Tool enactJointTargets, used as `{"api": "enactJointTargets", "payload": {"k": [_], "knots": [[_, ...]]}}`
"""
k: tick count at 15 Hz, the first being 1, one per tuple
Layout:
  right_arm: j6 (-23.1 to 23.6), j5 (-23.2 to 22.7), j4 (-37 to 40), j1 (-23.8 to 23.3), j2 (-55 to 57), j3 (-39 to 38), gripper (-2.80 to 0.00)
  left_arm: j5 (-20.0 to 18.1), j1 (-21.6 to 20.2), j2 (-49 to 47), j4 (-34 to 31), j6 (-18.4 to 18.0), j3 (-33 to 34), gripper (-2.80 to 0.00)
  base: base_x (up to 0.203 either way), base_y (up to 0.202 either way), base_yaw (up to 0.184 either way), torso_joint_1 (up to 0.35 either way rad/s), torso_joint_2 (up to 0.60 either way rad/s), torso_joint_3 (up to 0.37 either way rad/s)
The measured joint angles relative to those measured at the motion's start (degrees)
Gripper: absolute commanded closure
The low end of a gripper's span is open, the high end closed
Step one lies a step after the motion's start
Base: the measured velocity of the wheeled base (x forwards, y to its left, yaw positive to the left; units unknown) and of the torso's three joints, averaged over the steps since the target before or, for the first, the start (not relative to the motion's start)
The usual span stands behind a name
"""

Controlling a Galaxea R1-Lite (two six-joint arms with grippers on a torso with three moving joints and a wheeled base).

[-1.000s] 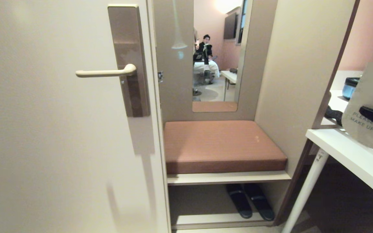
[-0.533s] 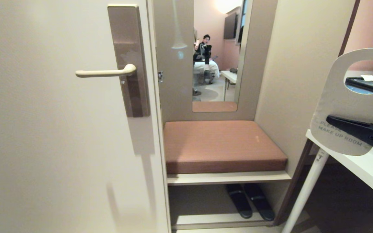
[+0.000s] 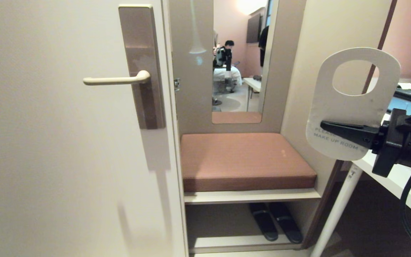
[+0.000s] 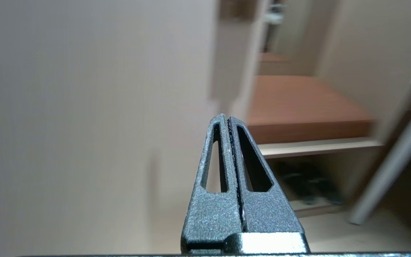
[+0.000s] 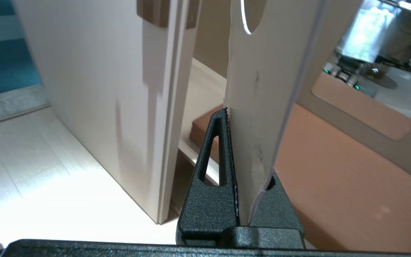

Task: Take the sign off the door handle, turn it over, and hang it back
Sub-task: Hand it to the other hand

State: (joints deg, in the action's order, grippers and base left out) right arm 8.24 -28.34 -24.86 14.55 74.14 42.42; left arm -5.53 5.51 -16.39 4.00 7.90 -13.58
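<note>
The sign [image 3: 348,107], a flat, matte white card with rounded corners and an oval hole at the top, is held upright by the right end effector [image 3: 325,125], whose textured black fingers are pinched on its lower part beside the words "MAKE UP ROOM". The slim, smooth beige door handle [image 3: 116,80], set on a tall brown-bronze plate [image 3: 145,43], is seen bare, well to the left of that end effector. The left end effector [image 4: 228,121] is closed on nothing, low beside the cream door [image 3: 48,150].
</note>
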Motion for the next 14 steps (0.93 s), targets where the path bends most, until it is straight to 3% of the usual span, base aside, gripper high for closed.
{"api": "enactJointTargets", "payload": {"k": [5, 7, 10, 14], "knots": [[-3.4, -2.0, -3.6, 4.1, 3.4, 0.4, 0.0, -0.4, 15.4, -14.9, 6.8, 3.6, -7.8, 0.0, 0.0, 0.0, 0.0, 0.0, 0.0, 0.0], [-3.8, -4.2, -5.5, 4.9, 4.6, 0.5, 0.0, -0.7, 19.6, -20.2, 9.1, 4.3, -9.5, 0.0, 0.0, 0.0, 0.0, 0.0, 0.0, 0.0], [-4.0, -6.7, -7.3, 5.7, 6.8, 1.5, 0.0, -5.8, 22.2, -28.0, 14.1, 4.6, -11.4, 0.0, 0.0, 0.0, 0.0, 0.0, 0.0, 0.0], [-4.1, -8.9, -7.3, 7.6, 8.8, 3.7, 0.0, -11.6, 22.5, -39.0, 22.4, 4.6, -14.8, 0.0, 0.0, 0.0, 0.0, 0.0, 0.0, 0.0]]}}
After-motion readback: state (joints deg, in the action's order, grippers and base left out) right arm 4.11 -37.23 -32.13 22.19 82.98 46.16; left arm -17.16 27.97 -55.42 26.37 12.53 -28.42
